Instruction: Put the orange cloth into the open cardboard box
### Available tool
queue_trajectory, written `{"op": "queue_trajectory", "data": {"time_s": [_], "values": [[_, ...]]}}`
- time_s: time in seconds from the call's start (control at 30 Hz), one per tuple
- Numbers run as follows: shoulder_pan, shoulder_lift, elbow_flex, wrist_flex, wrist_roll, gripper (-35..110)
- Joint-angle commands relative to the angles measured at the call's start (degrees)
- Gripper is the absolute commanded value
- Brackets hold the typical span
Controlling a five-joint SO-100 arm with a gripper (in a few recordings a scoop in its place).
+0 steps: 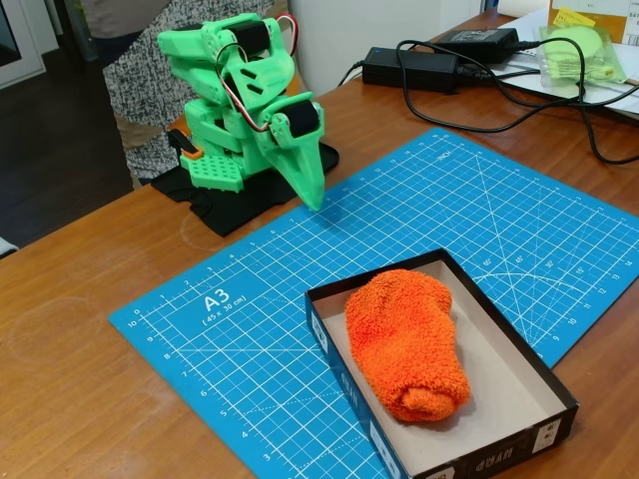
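Orange terry, the orange cloth (405, 342) lies rolled inside the open cardboard box (344, 367), its long axis running from the box's far end toward the near right, folded end nearest the camera. It sits well apart from the tool (312, 192), in front of and to the right of it. The green tool points down at the blue cutting mat (250, 329) on the wooden tabletop (70, 399), fingers pressed together, pinching nothing.

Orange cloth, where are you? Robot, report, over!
Hand folded back near the base, tip pointing down at the mat, holding nothing. Cloth lying inside the box. Nothing in the way.
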Motion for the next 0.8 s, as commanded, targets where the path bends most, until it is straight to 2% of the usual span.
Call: {"op": "queue_trajectory", "data": {"time_s": [0.0, 0.77], "values": [[0.7, 0.9, 0.3, 0.9, -0.6, 0], [5.4, 0.9, 0.2, 0.5, 2.9, 0]]}}
